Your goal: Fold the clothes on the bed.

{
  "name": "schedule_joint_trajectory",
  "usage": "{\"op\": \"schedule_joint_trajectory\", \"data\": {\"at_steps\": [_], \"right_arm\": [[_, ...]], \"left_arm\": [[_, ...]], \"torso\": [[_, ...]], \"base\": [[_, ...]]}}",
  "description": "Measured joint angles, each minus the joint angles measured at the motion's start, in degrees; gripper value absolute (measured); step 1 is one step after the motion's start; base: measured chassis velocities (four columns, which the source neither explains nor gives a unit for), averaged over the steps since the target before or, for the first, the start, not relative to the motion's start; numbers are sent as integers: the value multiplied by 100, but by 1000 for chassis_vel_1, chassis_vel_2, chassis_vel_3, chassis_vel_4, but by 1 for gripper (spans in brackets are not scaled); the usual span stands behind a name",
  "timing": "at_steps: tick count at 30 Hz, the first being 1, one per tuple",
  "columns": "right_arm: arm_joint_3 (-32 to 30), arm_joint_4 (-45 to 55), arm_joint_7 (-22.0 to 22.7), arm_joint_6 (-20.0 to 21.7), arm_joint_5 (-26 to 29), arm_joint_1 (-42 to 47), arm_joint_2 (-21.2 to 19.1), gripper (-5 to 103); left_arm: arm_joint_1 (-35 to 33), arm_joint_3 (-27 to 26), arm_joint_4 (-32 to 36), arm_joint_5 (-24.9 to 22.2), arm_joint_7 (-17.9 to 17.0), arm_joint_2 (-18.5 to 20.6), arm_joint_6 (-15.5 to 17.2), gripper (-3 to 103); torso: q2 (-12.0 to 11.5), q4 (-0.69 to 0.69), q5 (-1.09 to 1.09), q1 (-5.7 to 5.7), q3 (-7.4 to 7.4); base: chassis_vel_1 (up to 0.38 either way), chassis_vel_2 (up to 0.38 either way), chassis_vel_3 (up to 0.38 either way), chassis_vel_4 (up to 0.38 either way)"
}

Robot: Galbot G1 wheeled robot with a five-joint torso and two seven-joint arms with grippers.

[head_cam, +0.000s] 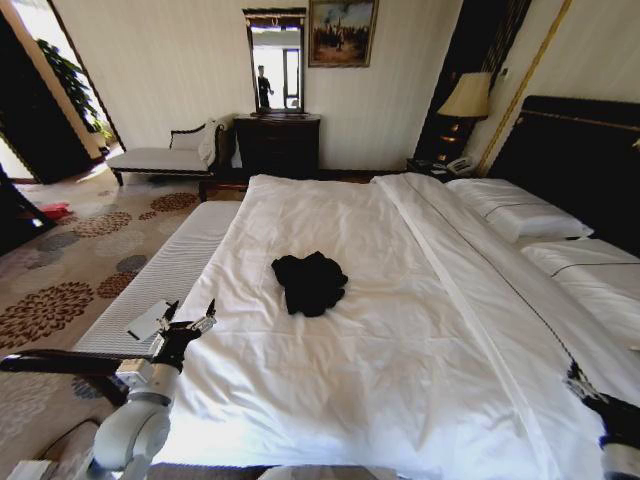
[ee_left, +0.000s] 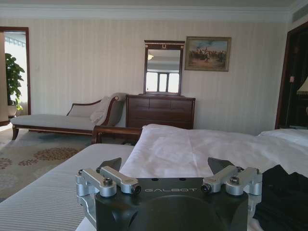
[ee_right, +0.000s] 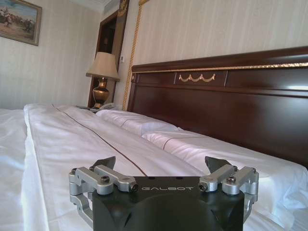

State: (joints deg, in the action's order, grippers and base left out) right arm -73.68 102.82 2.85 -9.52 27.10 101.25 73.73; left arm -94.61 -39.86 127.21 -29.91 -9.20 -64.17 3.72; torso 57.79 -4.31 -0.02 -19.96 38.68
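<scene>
The clothes [head_cam: 310,281] are a black T-shirt lying crumpled in a heap near the middle of the bed [head_cam: 350,380], on the white sheet. In the left wrist view the clothes [ee_left: 284,197] show as dark fabric just beyond one fingertip. My left gripper [head_cam: 190,317] hovers open at the bed's left front edge, a good way short of the heap. From its own camera the left gripper [ee_left: 166,166] holds nothing. My right gripper [head_cam: 580,378] sits low at the bed's right front side, and the right gripper [ee_right: 161,164] stands open, facing the pillows.
Two white pillows [head_cam: 520,212] lie by the dark headboard [head_cam: 580,160]. A striped bench [head_cam: 165,275] runs along the bed's left side. A chaise [head_cam: 165,155], a dresser [head_cam: 278,143] and a bedside lamp [head_cam: 465,100] stand at the far wall.
</scene>
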Motion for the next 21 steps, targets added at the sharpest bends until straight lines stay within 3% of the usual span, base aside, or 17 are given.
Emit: {"op": "schedule_joint_trajectory", "data": {"at_steps": [11, 13, 17, 20, 21], "right_arm": [[152, 263, 19, 83, 113, 0, -51, 100], [307, 506, -155, 114, 350, 1, -208, 100], [470, 661, -349, 166, 313, -172, -563, 100], [683, 806, -496, 324, 428, -350, -1174, 100], [683, 806, -496, 324, 428, -350, -1174, 100]], "left_arm": [[17, 34, -34, 14, -13, 31, 40, 100], [78, 56, -41, -7, -25, 139, 106, 100], [197, 90, -64, -50, -63, 281, 150, 100], [256, 110, -66, -100, -89, 371, 188, 100], [256, 110, -66, -100, -89, 371, 188, 100]], "torso": [[0, 0, 5, 0, 0], [0, 0, 2, 0, 0], [0, 0, 1, 0, 0], [0, 2, 2, 0, 0], [0, 2, 2, 0, 0]], "base": [[13, 19, -13, -12], [0, 0, 0, 0], [0, 0, 0, 0], [0, 0, 0, 0], [0, 0, 0, 0]]}}
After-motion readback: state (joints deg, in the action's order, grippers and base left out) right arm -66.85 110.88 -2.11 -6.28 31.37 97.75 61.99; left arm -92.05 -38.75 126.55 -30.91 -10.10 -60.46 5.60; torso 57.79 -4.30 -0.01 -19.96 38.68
